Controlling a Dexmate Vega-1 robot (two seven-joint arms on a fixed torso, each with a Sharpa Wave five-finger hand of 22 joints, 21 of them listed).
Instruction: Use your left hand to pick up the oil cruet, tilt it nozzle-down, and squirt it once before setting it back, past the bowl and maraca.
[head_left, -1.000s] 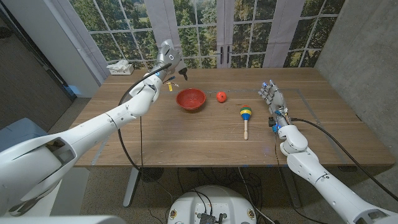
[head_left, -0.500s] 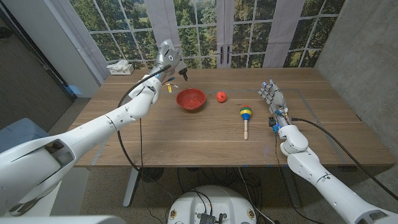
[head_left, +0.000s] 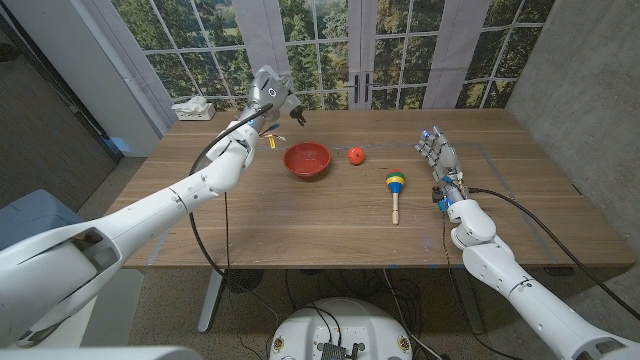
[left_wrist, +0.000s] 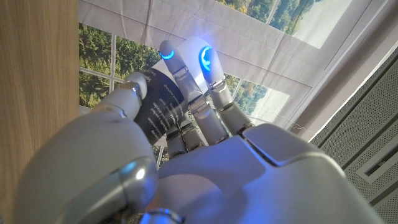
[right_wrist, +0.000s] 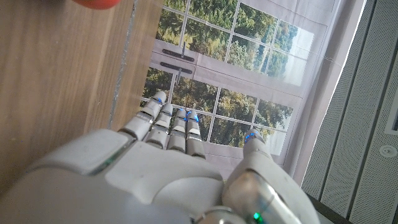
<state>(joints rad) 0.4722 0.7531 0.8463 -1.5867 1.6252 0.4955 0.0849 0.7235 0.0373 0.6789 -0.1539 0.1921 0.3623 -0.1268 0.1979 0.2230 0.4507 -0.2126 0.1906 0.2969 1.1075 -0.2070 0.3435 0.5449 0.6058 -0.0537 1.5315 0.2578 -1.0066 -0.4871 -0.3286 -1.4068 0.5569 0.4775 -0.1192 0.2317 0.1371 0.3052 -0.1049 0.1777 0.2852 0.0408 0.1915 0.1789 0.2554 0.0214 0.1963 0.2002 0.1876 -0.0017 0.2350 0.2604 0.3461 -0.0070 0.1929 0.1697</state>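
Maraca (head_left: 395, 189) lies right of centre in the head view, with the right hand (head_left: 436, 153) standing just right of it, fingers apart and holding nothing. Farther back sit the red bowl (head_left: 306, 158) and a small red ball (head_left: 355, 154). At upper left, the left hand (head_left: 268, 95) grips the oil cruet (head_left: 285, 106) lifted above the table (head_left: 330, 225), its dark tip pointing right and downward.

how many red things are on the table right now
2. The red bowl sits just left of the middle of the table, just right of the left robot hand. The small red tomato-like ball lies right of the bowl. The maraca head may carry some red, too small to tell.
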